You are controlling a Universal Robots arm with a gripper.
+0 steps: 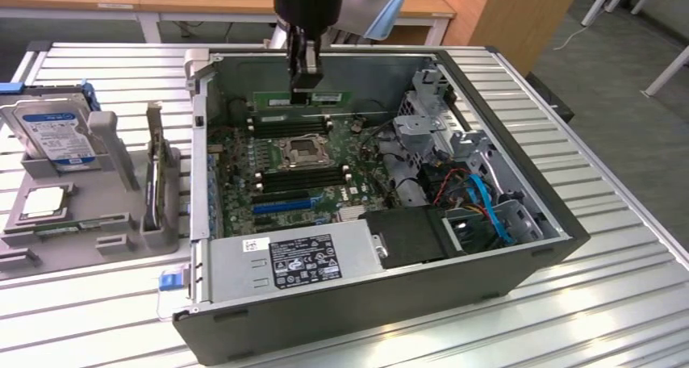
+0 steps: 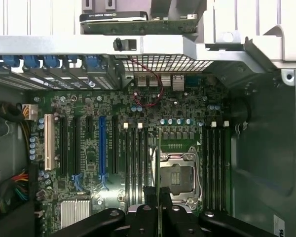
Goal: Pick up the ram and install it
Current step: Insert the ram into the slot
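One gripper (image 1: 305, 89), one ram (image 1: 274, 98) between its jaws. Below the jaws: one open case (image 1: 377, 303), one motherboard (image 2: 91, 158), one CPU socket (image 2: 179, 177), one blue slot (image 2: 101, 148), one white slot (image 2: 49, 143), one heatsink (image 2: 75, 211). Inside the case, far from the jaws: one power supply (image 1: 302, 259). Outside it, well apart from the jaws: one hard drive (image 1: 56, 130).

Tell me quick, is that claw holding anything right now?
Gripper: closed on the ram, a green stick held above the motherboard inside the open computer case.
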